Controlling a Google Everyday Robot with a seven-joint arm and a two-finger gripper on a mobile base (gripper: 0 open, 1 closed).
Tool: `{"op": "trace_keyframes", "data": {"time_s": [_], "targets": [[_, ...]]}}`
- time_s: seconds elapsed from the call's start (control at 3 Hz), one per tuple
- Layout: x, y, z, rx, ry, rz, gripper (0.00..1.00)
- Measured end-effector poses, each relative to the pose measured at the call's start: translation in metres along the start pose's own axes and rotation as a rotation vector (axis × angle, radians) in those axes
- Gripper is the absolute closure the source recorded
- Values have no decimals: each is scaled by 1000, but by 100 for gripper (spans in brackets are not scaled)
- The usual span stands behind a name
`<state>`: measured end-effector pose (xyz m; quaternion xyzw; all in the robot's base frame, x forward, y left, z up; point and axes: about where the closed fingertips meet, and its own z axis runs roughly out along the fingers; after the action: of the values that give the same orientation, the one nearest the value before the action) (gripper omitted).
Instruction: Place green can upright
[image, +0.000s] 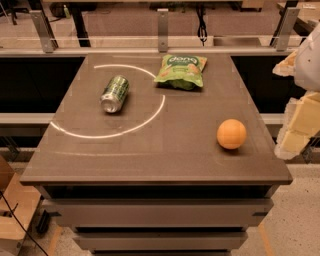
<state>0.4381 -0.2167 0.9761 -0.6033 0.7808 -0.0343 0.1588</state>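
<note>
The green can (115, 93) lies on its side on the left part of the dark table top (150, 150), its silver end facing the front left. It lies inside a thin white arc marked on the table. My gripper (299, 125) shows as pale blocky parts at the right edge of the view, beyond the table's right side. It is far from the can and touches nothing on the table.
A flat green snack bag (181, 71) lies at the back centre of the table. An orange (231, 134) sits near the right edge, close to my gripper. A rail with metal posts (162, 30) runs behind the table.
</note>
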Motion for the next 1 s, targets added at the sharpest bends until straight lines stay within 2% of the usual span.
{"op": "trace_keyframes", "data": {"time_s": [0.33, 0.67, 1.0], "targets": [[0, 0, 0, 0, 0, 0, 0], [-10, -9, -4, 18, -13, 20, 0], [-52, -26, -3, 33, -66, 57, 0]]}}
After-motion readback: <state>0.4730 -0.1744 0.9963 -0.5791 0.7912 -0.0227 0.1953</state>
